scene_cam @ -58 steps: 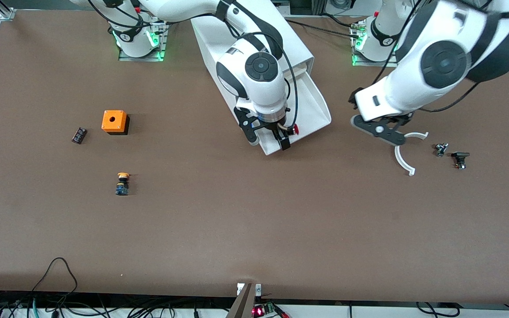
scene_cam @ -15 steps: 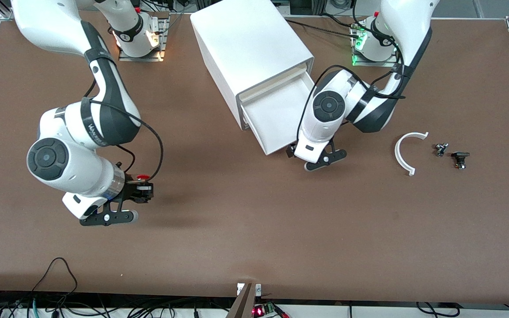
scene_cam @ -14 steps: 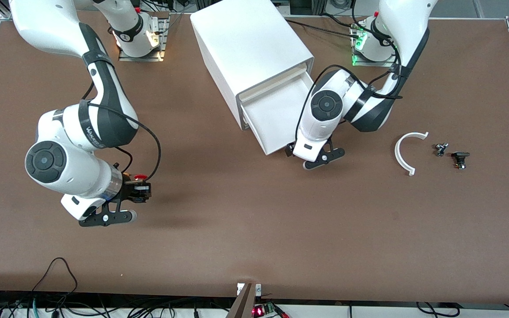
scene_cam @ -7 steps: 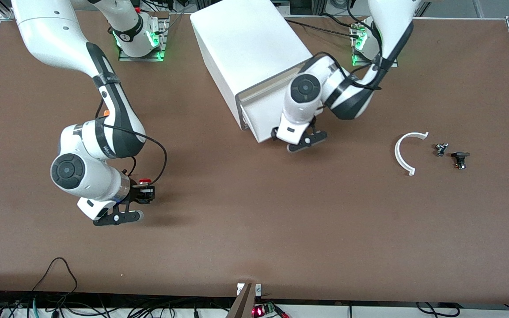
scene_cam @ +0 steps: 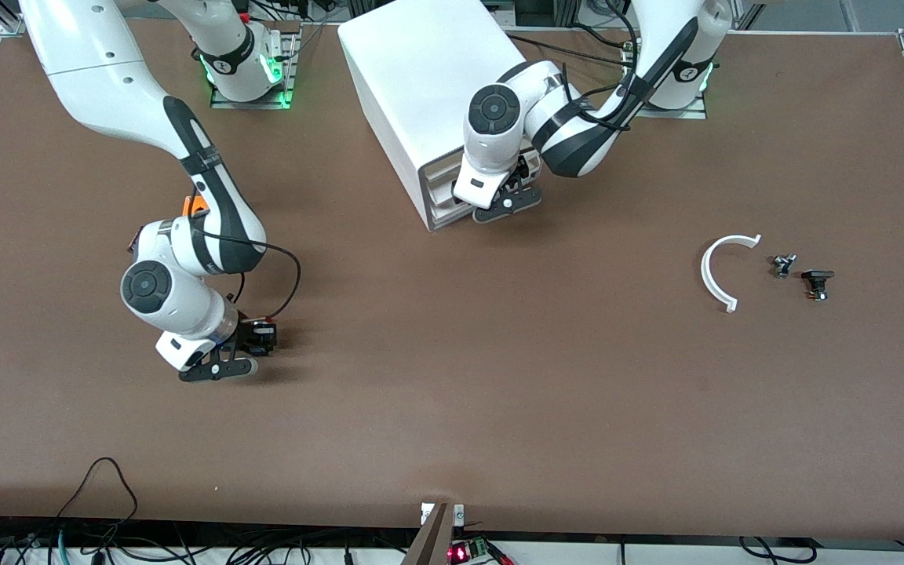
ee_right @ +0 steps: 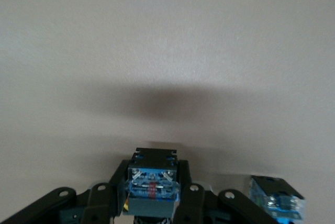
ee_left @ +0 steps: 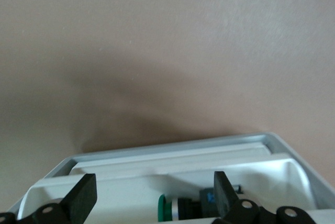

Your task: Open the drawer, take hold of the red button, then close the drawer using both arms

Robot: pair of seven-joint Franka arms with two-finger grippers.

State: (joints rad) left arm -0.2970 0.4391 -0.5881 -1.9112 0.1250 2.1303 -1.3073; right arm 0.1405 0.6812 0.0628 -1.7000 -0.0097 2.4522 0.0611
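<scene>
The white cabinet (scene_cam: 428, 71) stands by the arms' bases. Its drawer (scene_cam: 452, 205) is pushed almost fully in. My left gripper (scene_cam: 493, 202) is at the drawer's front, open and empty. In the left wrist view its fingers (ee_left: 84, 203) straddle the white drawer tray (ee_left: 172, 169), where a green-capped part (ee_left: 175, 208) lies. My right gripper (scene_cam: 257, 339) is low over the table toward the right arm's end, shut on the button (ee_right: 153, 185). The button's black-and-blue body shows. Its red cap is mostly hidden.
An alike blue-bodied button (ee_right: 275, 198) stands close beside the held one. The orange cube (scene_cam: 195, 205) peeks out from under the right arm. A white curved piece (scene_cam: 715, 271) and two small dark parts (scene_cam: 801, 275) lie toward the left arm's end.
The left gripper has pushed the drawer from half open to almost shut. The right gripper, with the button, has moved far toward the orange cube and lower.
</scene>
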